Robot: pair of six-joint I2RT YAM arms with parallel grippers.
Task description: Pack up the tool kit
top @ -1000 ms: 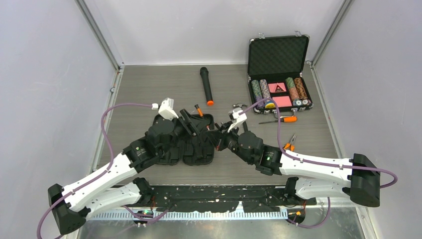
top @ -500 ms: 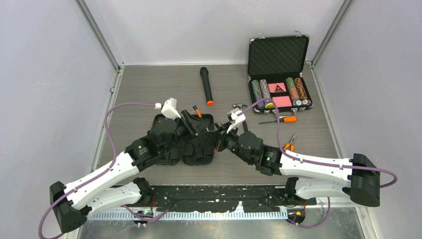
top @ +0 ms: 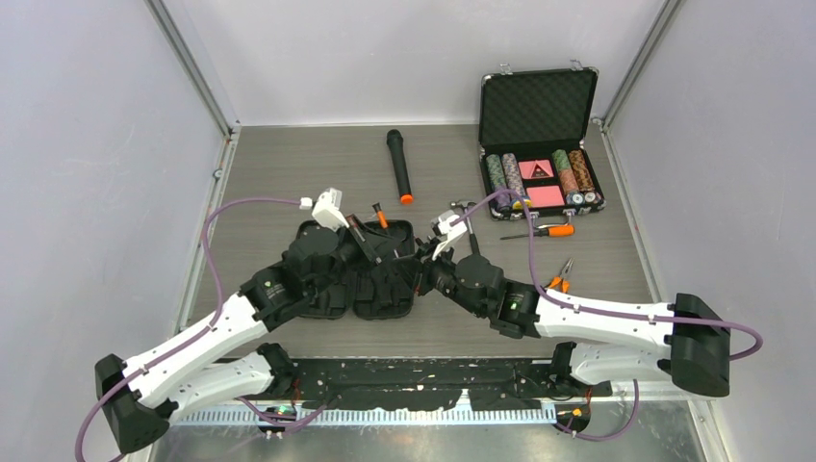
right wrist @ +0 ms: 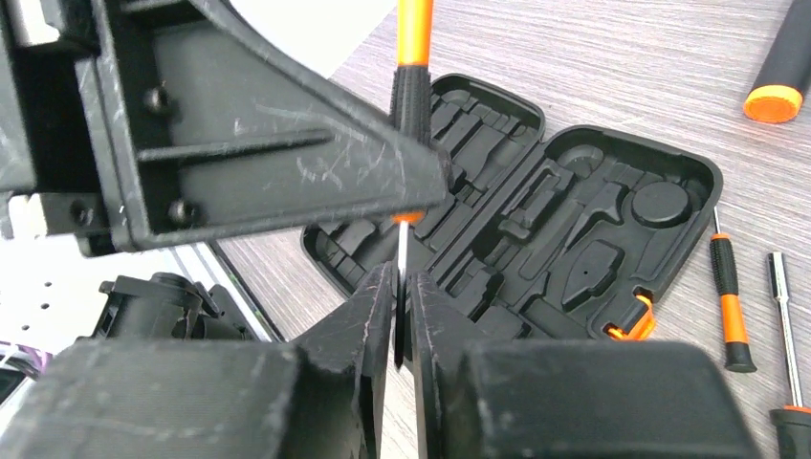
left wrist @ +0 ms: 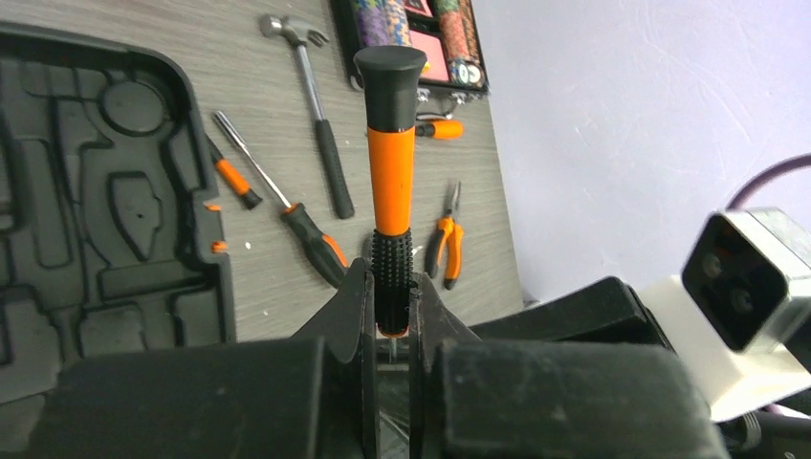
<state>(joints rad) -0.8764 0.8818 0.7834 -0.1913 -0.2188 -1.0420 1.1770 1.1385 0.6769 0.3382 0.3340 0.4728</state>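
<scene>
**Top view:** The open tool case (top: pixel 385 294) lies flat on the worktop (top: pixel 289 173), left of the middle and closer to the near edge. Both wrists meet over it. A hammer (top: pixel 471 231) and pliers (top: pixel 561 274) lie loose toward the right edge.

**Left wrist:** The left end effector (left wrist: pixel 392 287) is clenched on the ribbed black grip of a screwdriver (left wrist: pixel 392 163). The handle points straight away from the fingers, and the case lies off to its left.

**Right wrist:** The right end effector (right wrist: pixel 402 287) is opening around the same screwdriver's thin metal shaft, so the tool's long axis runs from one pair of fingers to the other. The case sits just below and beyond these fingertips, moulded slots facing up.

This looks like a handover. Both arms are about equally near the case, and whichever keeps the tool must lay its length along a slot.
</scene>
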